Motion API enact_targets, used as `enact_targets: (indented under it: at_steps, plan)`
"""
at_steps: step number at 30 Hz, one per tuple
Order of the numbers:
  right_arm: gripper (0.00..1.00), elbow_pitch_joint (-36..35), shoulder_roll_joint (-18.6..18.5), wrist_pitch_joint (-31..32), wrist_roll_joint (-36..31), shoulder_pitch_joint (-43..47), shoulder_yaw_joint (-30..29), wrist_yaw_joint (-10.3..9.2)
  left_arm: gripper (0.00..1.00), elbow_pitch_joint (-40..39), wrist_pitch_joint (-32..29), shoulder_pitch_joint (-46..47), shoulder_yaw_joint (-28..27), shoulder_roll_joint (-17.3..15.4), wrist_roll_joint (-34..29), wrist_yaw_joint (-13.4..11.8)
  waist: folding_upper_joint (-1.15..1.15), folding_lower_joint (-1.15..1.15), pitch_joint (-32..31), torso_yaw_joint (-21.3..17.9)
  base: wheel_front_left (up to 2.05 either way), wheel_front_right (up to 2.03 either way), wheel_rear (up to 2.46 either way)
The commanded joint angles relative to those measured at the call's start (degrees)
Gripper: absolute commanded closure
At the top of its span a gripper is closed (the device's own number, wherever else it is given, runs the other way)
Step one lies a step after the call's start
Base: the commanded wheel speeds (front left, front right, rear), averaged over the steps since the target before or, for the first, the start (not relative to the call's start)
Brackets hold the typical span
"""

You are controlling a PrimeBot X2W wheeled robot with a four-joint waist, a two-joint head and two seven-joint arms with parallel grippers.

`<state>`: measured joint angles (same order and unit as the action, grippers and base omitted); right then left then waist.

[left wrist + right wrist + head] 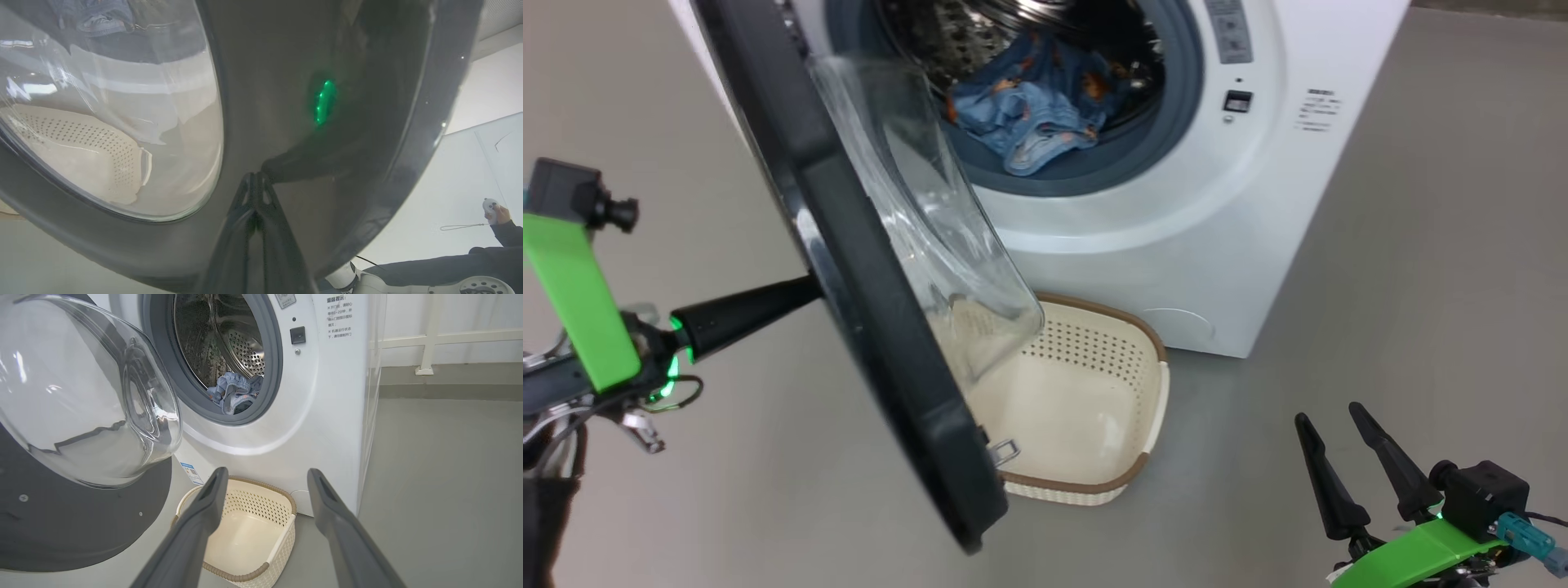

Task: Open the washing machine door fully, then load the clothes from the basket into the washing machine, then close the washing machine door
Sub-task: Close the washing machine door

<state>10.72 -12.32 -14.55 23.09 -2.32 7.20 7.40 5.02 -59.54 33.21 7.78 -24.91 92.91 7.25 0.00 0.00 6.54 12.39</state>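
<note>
Fingers pinched together, the left gripper (pixel 254 179) rests its tips against the glossy outer face of the washing machine door (pixel 849 269). The door stands half swung across the left of the head view, over the basket (pixel 1078 351), which looks empty. Blue clothes (pixel 1029 114) lie inside the washing machine (pixel 1176 245) at upper centre. At lower right, the right gripper (pixel 1330 412) hangs spread wide, holding nothing. The door appears rigid, weighty and slick. A push on its black ring near the free edge, clear of the glass bowl (pixel 915 204), looks the surest purchase.
</note>
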Motion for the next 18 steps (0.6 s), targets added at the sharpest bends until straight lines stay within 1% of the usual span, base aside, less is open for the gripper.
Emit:
enact_targets:
  at_steps: [1,7,12,14,15,18]
  plan:
    - [0.00,-1.60,-0.01,-0.45,-0.81,-0.61,1.11,0.09,1.00,-1.71,0.53,3.44,-1.91,-1.52,-1.02,0.24,0.00,0.00,0.88,-3.11,0.00,0.00,0.00]
    - [0.00,-1.85,0.97,-0.45,-1.02,-0.81,0.95,0.09,1.00,-0.16,2.31,5.25,-2.01,-0.09,-2.38,0.24,0.00,0.00,1.74,-7.76,0.00,0.00,0.00]
    - [0.00,-2.17,1.51,-0.45,-1.15,-1.14,0.61,0.09,1.00,1.67,4.99,7.30,-2.71,0.62,-3.94,0.24,0.00,0.00,2.60,-11.28,0.00,0.00,0.00]
    - [0.00,-2.24,1.61,-0.45,-1.18,-1.21,0.57,0.09,1.00,2.16,5.54,7.69,-2.89,0.75,-4.17,0.24,0.00,0.00,2.76,-11.91,0.00,0.00,0.00]
    - [0.00,-2.35,1.79,-0.45,-1.26,-1.35,0.53,0.09,1.00,3.04,6.65,8.45,-3.18,0.86,-4.72,0.24,0.00,0.00,3.10,-13.10,0.00,0.00,0.00]
    - [0.00,-2.44,2.01,-0.45,-1.29,-1.56,0.43,0.09,1.00,4.25,7.94,9.32,-3.42,0.73,-5.42,0.24,0.00,0.00,3.50,-14.55,0.00,0.00,0.00]
